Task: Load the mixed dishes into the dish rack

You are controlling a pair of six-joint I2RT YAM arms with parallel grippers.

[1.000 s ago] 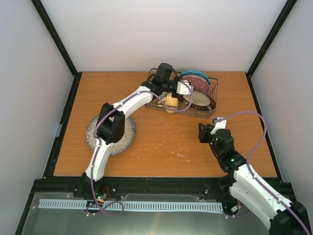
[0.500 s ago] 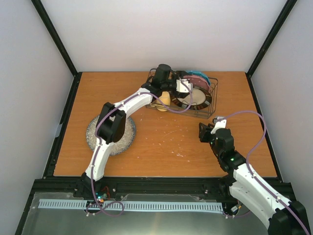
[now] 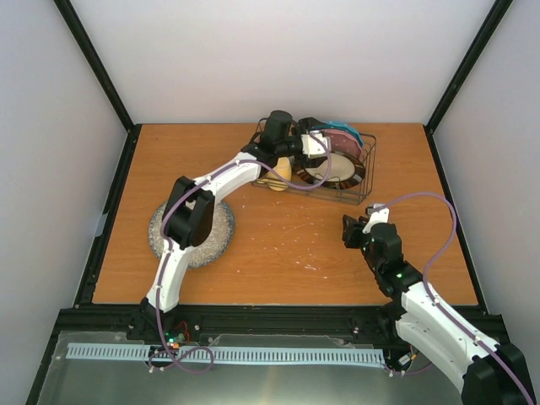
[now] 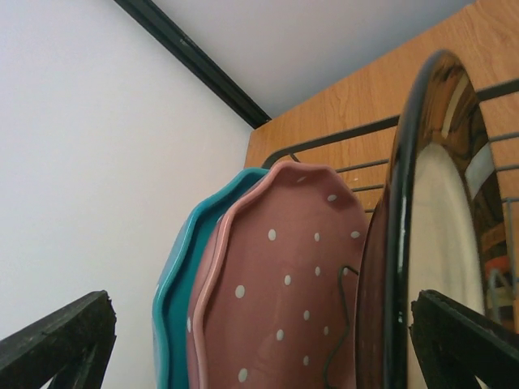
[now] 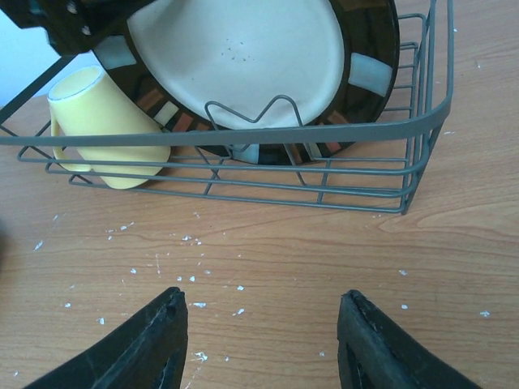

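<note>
Late in the loading, by the look of it. At 12 o'clock on the counter (image 3: 321,245), the dish rack (image 3: 369,173), holding the teal white-dotted plate (image 4: 174,308), the pink white-dotted plate (image 4: 284,275) and the dark-rimmed cream plate (image 4: 442,235) upright side by side. At the rack's 9 o'clock end, the yellow mug (image 5: 105,130), tipped on its side.

Seems to be the release of the cream plate. Left pincer (image 3: 319,152) over the rack, spread wide and gripping nothing, with the plate's dark rim near one finger. Right pincer (image 5: 263,340) half open and empty, hovering above bare counter at the rack's 5 o'clock.

Leaves the largest grey speckled plate (image 3: 219,240) lying flat at 8 o'clock, partly under the left arm's elbow.

Calls next for lifting clear without nudging the standing plates. Then swinging to 8 o'clock and working an edge grip on a plate lying flush, probably the awkward part.
</note>
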